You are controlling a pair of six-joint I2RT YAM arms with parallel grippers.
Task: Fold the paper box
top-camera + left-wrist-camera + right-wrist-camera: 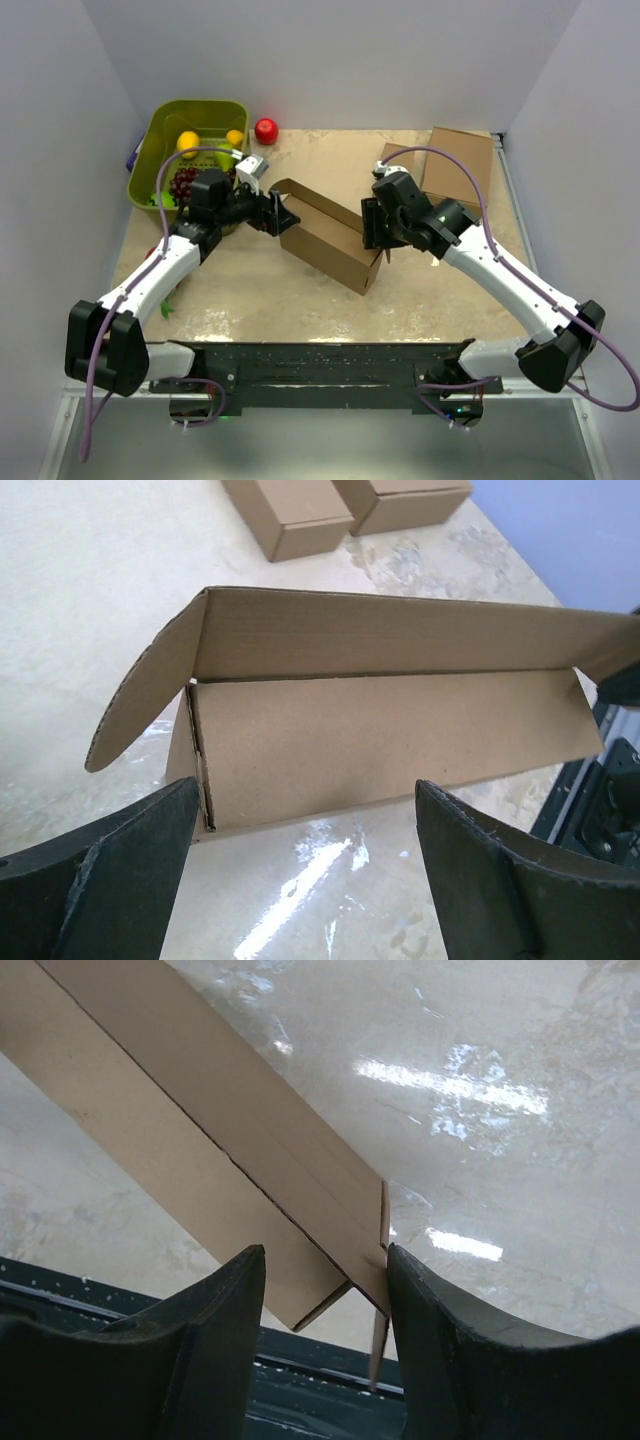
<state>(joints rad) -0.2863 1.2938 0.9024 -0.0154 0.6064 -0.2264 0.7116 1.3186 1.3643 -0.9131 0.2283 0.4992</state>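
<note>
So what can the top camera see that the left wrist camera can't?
Only the top view shows the green basket of fruit, the red apple, the left arm and the right arm. Only the left wrist view shows the paper box's rounded end flap close up. Both show the paper box and two smaller boxes.

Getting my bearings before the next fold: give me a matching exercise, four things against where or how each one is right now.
1. paper box
2. left gripper
3. right gripper
4. red apple

A. fingers on either side of the box's end
B. far edge, beside the green basket
C. mid-table, lid flap up
D. open, facing the box's open side

Pairs: 1-C, 2-D, 3-A, 4-B.
</note>
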